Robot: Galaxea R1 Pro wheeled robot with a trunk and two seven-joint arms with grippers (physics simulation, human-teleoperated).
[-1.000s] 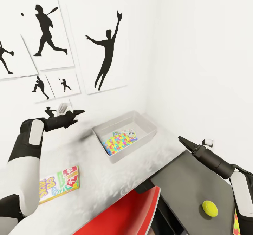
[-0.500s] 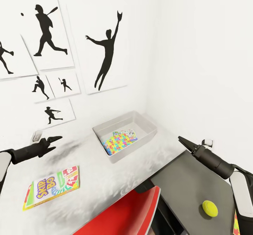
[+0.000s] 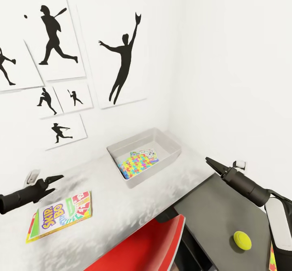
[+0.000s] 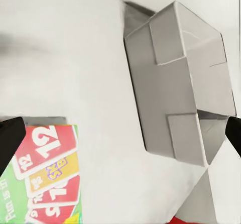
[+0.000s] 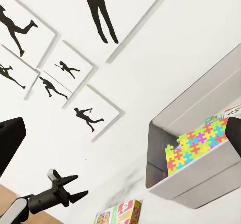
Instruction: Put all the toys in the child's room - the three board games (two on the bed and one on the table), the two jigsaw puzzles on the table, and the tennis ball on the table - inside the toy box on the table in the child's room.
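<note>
The light-grey toy box [image 3: 172, 145] [image 4: 175, 88] [image 5: 168, 128] stands on the white table [image 3: 121, 206] by the wall. Inside it lie a jigsaw puzzle [image 3: 134, 164] [image 5: 198, 143] and a small board game [image 3: 150, 154]. A yellow-edged board game [image 3: 61, 217] [image 4: 42, 176] [image 5: 120, 215] lies flat at the table's left. My left gripper [image 3: 54, 183] [image 4: 122, 136] hovers open just beyond its far edge, holding nothing. The tennis ball [image 3: 242, 240] rests on the lower dark-grey cabinet. My right gripper [image 3: 209, 160] [image 5: 123, 136] is open in the air above that cabinet, pointing toward the toy box.
A red chair [image 3: 142, 246] is tucked under the table's front edge. Black silhouette pictures [image 3: 121, 60] hang on the wall behind. A sliver of multicolour puzzle pattern [image 3: 272, 259] shows at the lower right beside my right arm.
My left arm has dropped from near the wall down and leftward to just above the table beside the yellow-edged board game. The right arm has not moved.
</note>
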